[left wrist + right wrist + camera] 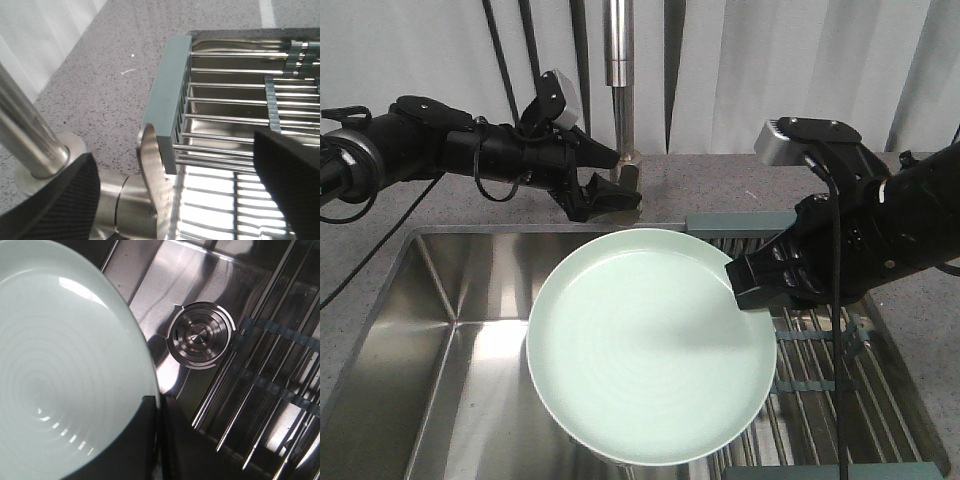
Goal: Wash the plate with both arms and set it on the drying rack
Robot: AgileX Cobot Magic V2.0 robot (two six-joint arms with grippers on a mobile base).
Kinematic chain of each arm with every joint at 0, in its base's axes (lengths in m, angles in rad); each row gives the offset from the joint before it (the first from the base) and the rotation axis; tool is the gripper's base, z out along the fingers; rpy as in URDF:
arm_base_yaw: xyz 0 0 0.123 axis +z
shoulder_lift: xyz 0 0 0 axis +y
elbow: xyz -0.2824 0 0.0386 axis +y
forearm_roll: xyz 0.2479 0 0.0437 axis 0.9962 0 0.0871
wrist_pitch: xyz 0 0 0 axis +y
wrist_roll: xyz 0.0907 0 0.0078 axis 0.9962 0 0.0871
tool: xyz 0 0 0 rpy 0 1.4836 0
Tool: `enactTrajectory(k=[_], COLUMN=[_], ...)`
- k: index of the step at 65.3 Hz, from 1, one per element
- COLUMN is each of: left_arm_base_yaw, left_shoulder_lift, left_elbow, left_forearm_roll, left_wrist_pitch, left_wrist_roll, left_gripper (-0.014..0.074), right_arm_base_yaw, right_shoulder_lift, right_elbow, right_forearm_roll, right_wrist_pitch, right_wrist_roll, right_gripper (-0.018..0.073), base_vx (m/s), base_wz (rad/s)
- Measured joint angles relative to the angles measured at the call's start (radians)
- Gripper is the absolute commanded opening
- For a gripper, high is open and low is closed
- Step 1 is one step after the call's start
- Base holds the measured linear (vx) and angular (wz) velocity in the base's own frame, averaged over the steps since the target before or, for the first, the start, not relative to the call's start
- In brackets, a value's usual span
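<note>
Nearest to us in the front view, the plate hangs in the air above the sink, its face tipped toward the camera. Its edge at 4 o'clock overlaps the thin rods of the drying rack, which lies across the sink's right end. We cannot tell whether plate and rods touch.

The right gripper meets the plate at 2 o'clock on its rim and is pinched onto that rim. The right wrist view shows this from close by. The plate fills the frame's left side, and its rim slips between the dark fingers at 6 o'clock. The sink's round drain lies below, at 3 o'clock from the plate's edge.

Farther back, at 11 o'clock from the plate and well apart from it, the left gripper sits at the foot of the faucet on the grey speckled bench. It is spread wide. In the left wrist view, 1 of its fingers shows at 7 o'clock beside the faucet's stem and the other at 4 o'clock. The steel handle stands between them, and we cannot tell whether either touches it. The rack's grey-green end bar lies just past the handle. A white curtain hangs farthest back.
</note>
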Motion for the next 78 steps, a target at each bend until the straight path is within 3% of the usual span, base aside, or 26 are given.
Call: enactTrajectory(k=[20,59,70,78], left_arm_base_yaw=[-0.042,-0.038,-0.038,-0.039], left_shoulder_lift=[0.017,0.014,-0.033,-0.093], left_elbow=[0.000,-0.002,-0.002,-0.002], left_forearm_roll=[0.000,0.073,0.148,0.215], left_wrist_pitch=[0.018,0.125,0.119,0.122], left_wrist_roll=[0.001,0.001,-0.066,-0.160], left_gripper=[0.0589,0.0589,0.0589,0.0589], right_arm_base_yaw=[0.000,0.000,0.000,0.000], right_shoulder_lift=[0.000,0.000,0.000,0.000], right_elbow=[0.000,0.000,0.000,0.000], right_forearm_roll=[0.000,0.000,0.000,0.000], right_wrist_pitch=[0.000,0.000,0.000,0.000], right_wrist_roll=[0.000,0.000,0.000,0.000], right_gripper=[-0.0004,-0.0004,-0.0004,-0.0004], base_vx=[0.00,0.00,0.00,0.00], base_wz=[0.00,0.00,0.00,0.00])
